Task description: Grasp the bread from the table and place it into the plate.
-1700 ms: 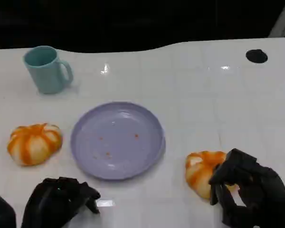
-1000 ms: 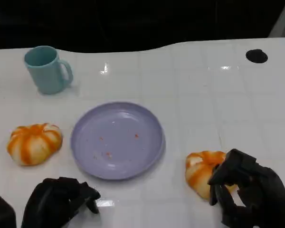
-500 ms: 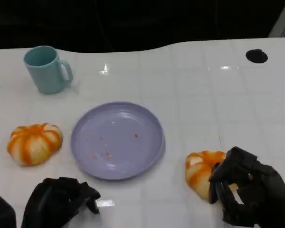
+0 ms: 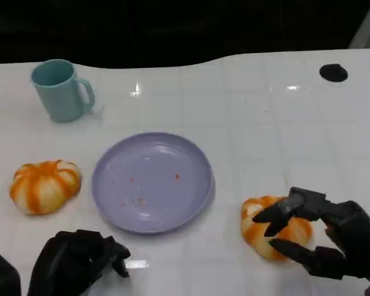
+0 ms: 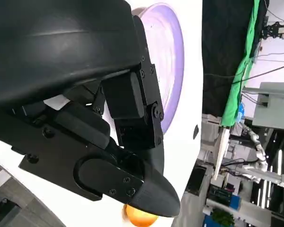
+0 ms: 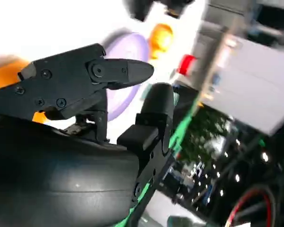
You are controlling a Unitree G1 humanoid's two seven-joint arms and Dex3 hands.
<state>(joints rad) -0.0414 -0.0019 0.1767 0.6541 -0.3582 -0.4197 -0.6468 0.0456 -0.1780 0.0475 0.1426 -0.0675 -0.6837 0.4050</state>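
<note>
No text, label, brand, number or sign can be read in any view; the background clutter in both wrist views is too blurred or too small to make out.

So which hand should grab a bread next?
The right hand: its fingers are opening above the near bread, beside the plate. The left hand is held curled above the table, apart from the other bread.

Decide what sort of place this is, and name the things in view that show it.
Probably a robotics lab or test room, not a kitchen: a white table with staged props, a green backdrop, and stands and cables beyond it.
</note>
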